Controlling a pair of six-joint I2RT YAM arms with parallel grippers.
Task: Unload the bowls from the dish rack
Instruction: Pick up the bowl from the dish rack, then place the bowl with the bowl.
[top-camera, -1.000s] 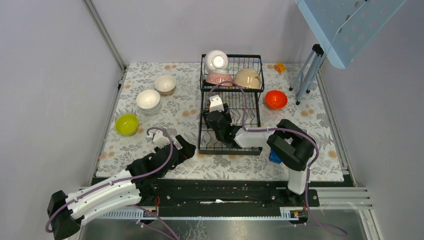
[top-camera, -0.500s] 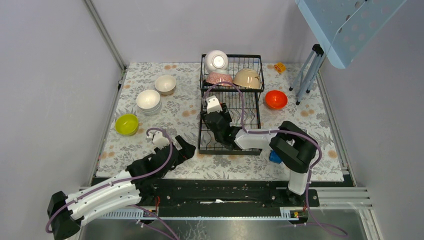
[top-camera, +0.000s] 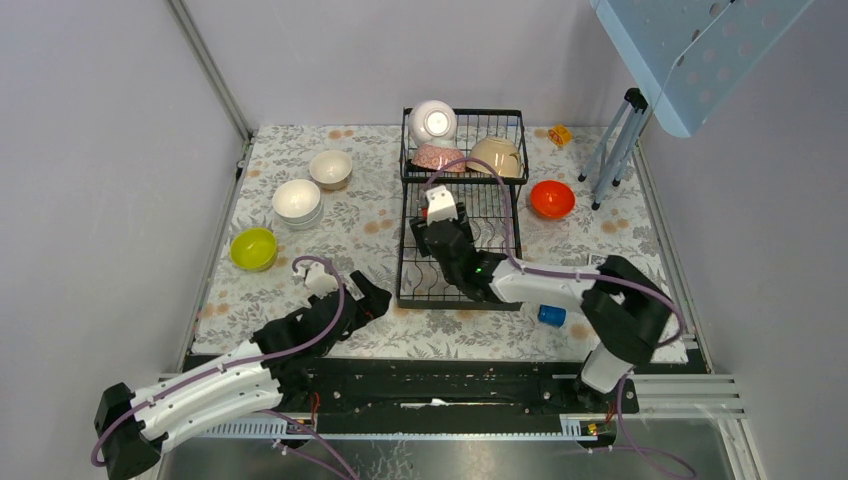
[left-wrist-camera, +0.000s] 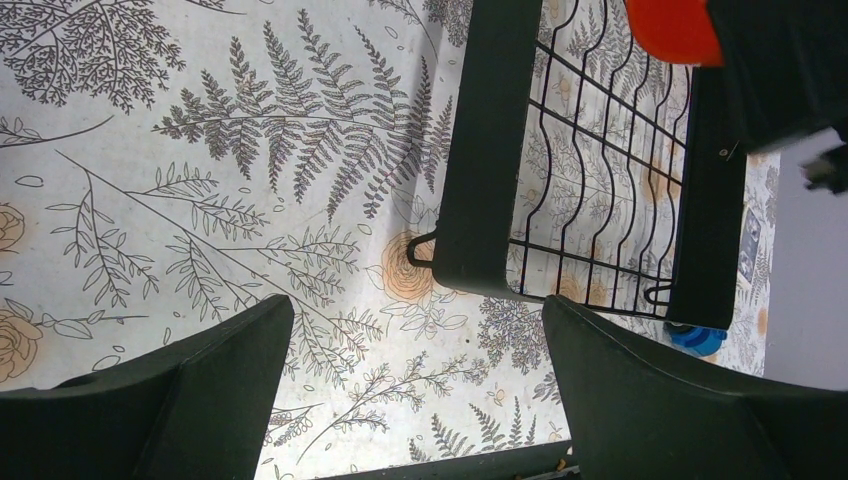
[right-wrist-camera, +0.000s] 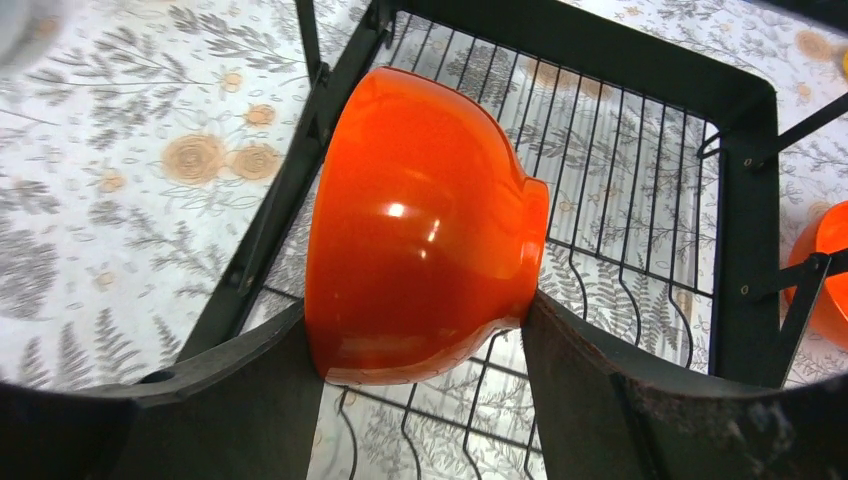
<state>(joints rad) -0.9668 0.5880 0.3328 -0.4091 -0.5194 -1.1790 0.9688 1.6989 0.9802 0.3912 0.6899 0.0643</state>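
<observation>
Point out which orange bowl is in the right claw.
The orange bowl on its side, gripped by the right claw over the dish rack; the other orange bowl sits upright on the table beside it.

The surface (left-wrist-camera: 200, 150) is white with grey ferns and tan roses. The rack (left-wrist-camera: 490, 150) is black wire. The orange bowl (right-wrist-camera: 420, 230) is glossy (one even colour), the yellow-green bowl (top-camera: 253, 248) plain, the block (top-camera: 551, 315) blue.

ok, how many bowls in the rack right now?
4. Upper basket: white bowl, pink-patterned bowl, beige bowl. Lower tray: orange bowl, gripped between the right fingers. The arm may hide others in the top view.
</observation>
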